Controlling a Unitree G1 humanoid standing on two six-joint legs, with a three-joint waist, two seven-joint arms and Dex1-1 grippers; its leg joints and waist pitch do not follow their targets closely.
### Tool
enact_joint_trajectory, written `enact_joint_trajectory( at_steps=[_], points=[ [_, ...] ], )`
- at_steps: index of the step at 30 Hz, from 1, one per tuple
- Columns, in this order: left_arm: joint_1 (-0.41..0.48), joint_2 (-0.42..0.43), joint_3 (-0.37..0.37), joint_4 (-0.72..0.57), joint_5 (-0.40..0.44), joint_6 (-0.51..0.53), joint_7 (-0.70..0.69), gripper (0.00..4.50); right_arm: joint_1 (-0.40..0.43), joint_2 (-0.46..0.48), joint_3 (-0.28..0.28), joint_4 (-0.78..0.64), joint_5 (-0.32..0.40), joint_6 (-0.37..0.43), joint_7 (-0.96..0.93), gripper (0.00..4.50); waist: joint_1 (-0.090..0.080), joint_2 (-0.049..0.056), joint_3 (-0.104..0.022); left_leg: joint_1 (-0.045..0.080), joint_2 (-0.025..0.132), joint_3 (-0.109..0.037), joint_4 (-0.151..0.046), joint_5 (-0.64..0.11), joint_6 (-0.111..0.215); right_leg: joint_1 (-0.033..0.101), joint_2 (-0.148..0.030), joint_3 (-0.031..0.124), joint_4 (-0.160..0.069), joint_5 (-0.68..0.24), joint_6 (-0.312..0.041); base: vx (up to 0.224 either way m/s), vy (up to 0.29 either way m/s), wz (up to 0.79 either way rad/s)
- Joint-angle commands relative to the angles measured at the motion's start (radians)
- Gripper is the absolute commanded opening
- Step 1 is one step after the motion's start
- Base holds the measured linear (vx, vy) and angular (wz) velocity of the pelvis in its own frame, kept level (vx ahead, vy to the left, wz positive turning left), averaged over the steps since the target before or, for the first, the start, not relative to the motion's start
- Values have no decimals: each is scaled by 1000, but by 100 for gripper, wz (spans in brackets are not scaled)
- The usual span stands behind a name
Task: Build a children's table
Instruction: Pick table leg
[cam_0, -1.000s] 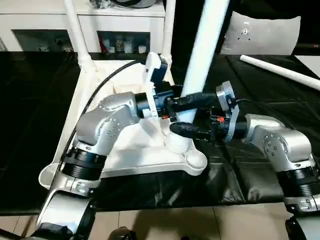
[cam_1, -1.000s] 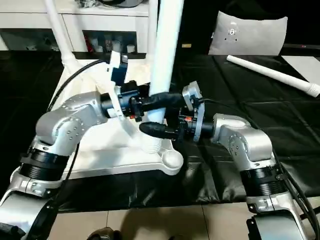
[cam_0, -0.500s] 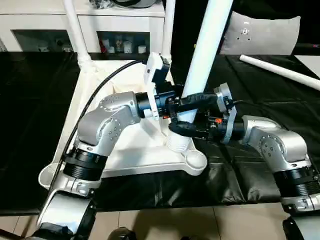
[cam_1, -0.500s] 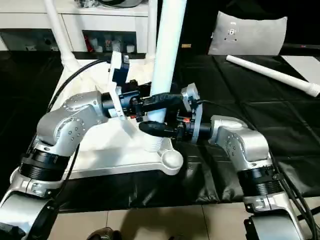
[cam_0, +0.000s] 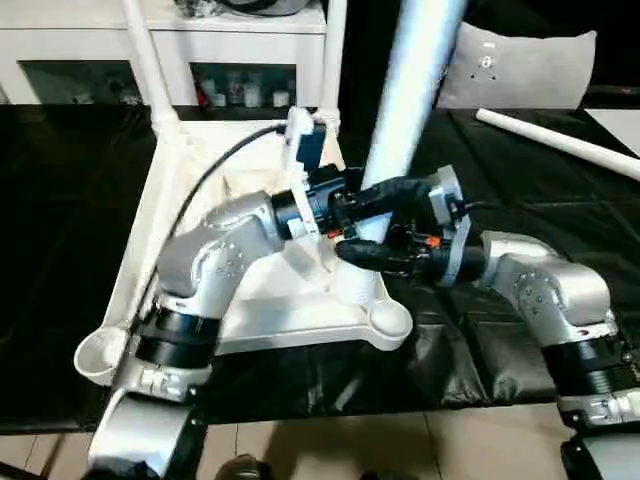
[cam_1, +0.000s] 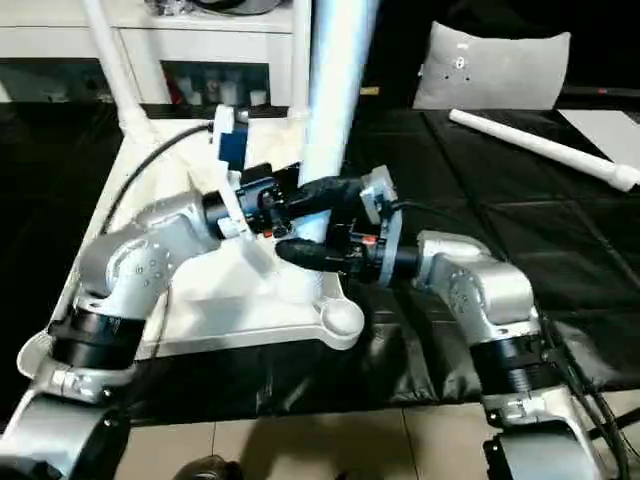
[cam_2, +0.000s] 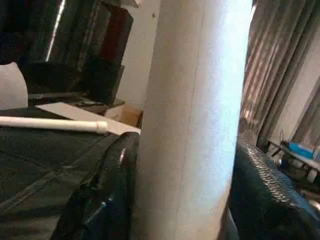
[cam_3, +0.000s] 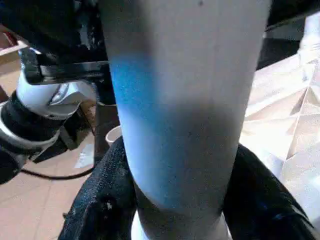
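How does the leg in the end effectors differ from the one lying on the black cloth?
The held leg stands nearly upright, its lower end at a corner socket of the tabletop; the loose leg lies flat on the black cloth, apart from the table. The held leg sits between both end effectors' fingers; nothing touches the loose leg. Both are white, round and long.

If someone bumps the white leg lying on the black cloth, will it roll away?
Probably. The loose leg is round and smooth, so a nudge should roll it across the black cloth. It narrows toward one end, so it would likely curve, not run straight. It looks stiff, like hollow plastic, so probably light.
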Motion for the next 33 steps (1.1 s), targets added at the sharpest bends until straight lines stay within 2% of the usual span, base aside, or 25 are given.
enact_joint_trajectory(
  at_steps=[1,6,13,14,15,18,22,23,24,25,27,28,29,30,31,33],
  points=[
    [-16,-25,-23,-70,-34,9,-15,298,8,0,17,8,-33,2,-41,193,1,-4,-76,31,40,-21,-66,-193,7,50,-63,23,-69,-211,-220,0,0,0],
    [-12,-64,0,-97,-66,36,27,341,6,43,26,36,-68,-41,-92,191,1,-3,-75,31,41,-21,-66,-202,-1,49,-64,24,-70,-228,-210,0,0,0],
    [-7,-95,9,-134,-94,56,55,343,4,64,30,68,-97,-76,-122,190,-1,-3,-75,30,41,-22,-67,-204,3,49,-62,24,-71,-220,-207,0,0,0],
    [-3,-102,11,-145,-98,61,59,343,2,69,29,74,-104,-83,-129,190,-1,-15,-74,29,41,-20,-67,-203,6,50,-62,23,-72,-223,-205,0,0,0],
    [0,-110,19,-154,-111,67,67,343,1,75,25,80,-107,-90,-138,190,1,-8,-75,29,42,-22,-67,-199,4,50,-65,24,-69,-226,-207,0,0,0],
    [0,-120,44,-160,-141,74,90,343,-1,85,10,90,-99,-98,-151,190,1,-9,-74,29,40,-21,-67,-199,6,49,-63,24,-71,-234,-205,0,0,0],
    [-8,-132,111,-146,-173,72,130,343,7,101,-35,76,-58,-85,-162,190,1,-8,-73,30,40,-21,-67,-204,7,48,-62,24,-74,-241,-204,0,0,0],
    [-17,-139,167,-126,-205,76,166,343,17,105,-59,65,-42,-81,-178,190,2,-8,-74,31,40,-21,-67,-201,6,48,-62,24,-72,-238,-205,0,0,0],
    [-18,-138,190,-117,-214,75,178,343,22,106,-69,60,-40,-84,-188,189,4,-9,-74,31,39,-19,-66,-201,3,47,-61,24,-74,-235,-209,0,0,0],
    [-18,-138,190,-117,-214,75,178,343,22,106,-69,60,-40,-84,-188,189,4,-9,-74,31,39,-19,-66,-201,3,47,-61,24,-74,-235,-209,0,0,0],
    [1,-89,207,-88,-173,57,167,343,48,102,-98,35,-39,-97,-228,189,4,-9,-73,29,37,-20,-68,-199,5,49,-60,24,-74,-246,-187,0,0,0],
    [8,-73,204,-81,-155,50,162,343,55,102,-106,27,-37,-98,-238,188,1,-4,-74,30,37,-20,-68,-195,4,47,-59,24,-76,-247,-175,0,0,0],
    [16,-56,199,-73,-135,43,157,343,63,101,-115,19,-34,-98,-248,188,-1,-5,-74,30,36,-20,-68,-198,3,48,-57,24,-76,-251,-170,0,0,0],
    [33,-12,173,-57,-72,17,145,343,81,95,-127,-2,-36,-98,-264,188,-2,-3,-74,30,37,-23,-71,-197,3,48,-58,24,-79,-257,-156,0,0,0],
    [37,-1,165,-54,-58,12,141,343,85,94,-130,-7,-37,-98,-268,188,-3,-3,-74,29,37,-23,-71,-197,-1,50,-57,23,-76,-257,-152,0,0,0],
    [60,68,107,-40,22,-18,109,343,109,87,-146,-34,-44,-92,-293,188,-3,1,-74,34,39,-23,-73,-206,-8,44,-57,25,-78,-264,-143,0,0,0]
  ],
)
